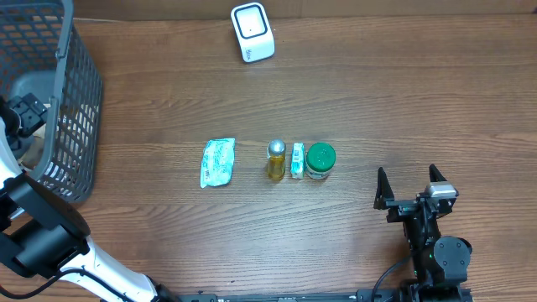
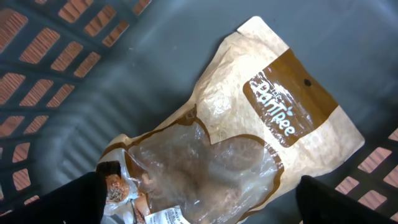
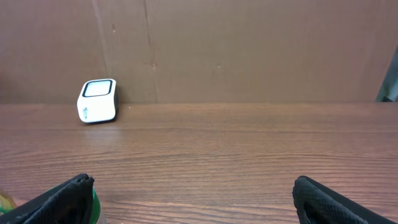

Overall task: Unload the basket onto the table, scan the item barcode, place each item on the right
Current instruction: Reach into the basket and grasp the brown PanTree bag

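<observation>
Brown wood-grain table [image 1: 168, 84] fills the overhead view. A white barcode scanner [image 1: 252, 32] stands at the far edge. Four items lie in a row mid-table: a pale green-and-white packet [image 1: 217, 162], a yellow bottle with a silver cap [image 1: 276, 159], a small green-and-white box [image 1: 297, 159] and a green-lidded jar [image 1: 320, 160]. The last three sit close together and the packet lies a little apart; their print is too small to read. A grey mesh basket [image 1: 80, 126] stands at the left edge, with the left gripper [image 1: 28, 111] down inside it. The right gripper [image 1: 411, 189] hovers near the jar with its two fingers spread apart and nothing between them.

The left wrist view alone shows what the basket holds: one cream-and-brown bag [image 2: 249, 124] with a clear window, lying flat on the basket floor. Its brown patch carries white script that looks like "PartTree", though the letters are uncertain. A white sticker at the bag's lower end is too cut off to read. The left fingertips [image 2: 87, 199] stand wide apart at the frame's lower corners, not clamped on the bag.

The right wrist view shows the scanner's pale, dark-rimmed window from the side, in front of a brown board wall [image 3: 249, 50], with a sliver of the jar's green lid beside one spread finger [image 3: 62, 202].
</observation>
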Controlling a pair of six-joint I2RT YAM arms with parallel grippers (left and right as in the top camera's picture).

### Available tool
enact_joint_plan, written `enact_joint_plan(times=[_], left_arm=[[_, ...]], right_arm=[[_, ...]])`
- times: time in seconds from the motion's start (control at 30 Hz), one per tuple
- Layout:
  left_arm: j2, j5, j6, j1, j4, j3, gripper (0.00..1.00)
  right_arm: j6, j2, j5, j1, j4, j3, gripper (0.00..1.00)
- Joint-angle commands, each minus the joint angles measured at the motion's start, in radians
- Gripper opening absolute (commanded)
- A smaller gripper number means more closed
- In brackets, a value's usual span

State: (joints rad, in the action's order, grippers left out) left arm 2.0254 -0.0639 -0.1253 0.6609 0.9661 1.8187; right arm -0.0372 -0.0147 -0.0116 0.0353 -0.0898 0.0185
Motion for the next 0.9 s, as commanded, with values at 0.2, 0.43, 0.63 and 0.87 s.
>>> enact_joint_plan(times=[0.2,0.43,0.63,0.87], left_arm=[[0.049,0.025,0.327,0.000,-0.030,-0.042,0.99],[0.128,0.046,0.366,0.004,-0.037,-0.045,0.99],[0.188,0.072,0.391,0.023,-0.039,-0.045,1.00],[0.268,0.163,0.391,0.034,-0.011,-0.045,0.99]], right_arm=[[0.003,0.011,-0.001,0.006,0.006,-0.011,1.00],[0.003,0.011,-0.001,0.006,0.006,-0.011,1.00],[0.003,0.011,-0.001,0.006,0.006,-0.011,1.00],[0.003,0.011,-0.001,0.006,0.006,-0.011,1.00]])
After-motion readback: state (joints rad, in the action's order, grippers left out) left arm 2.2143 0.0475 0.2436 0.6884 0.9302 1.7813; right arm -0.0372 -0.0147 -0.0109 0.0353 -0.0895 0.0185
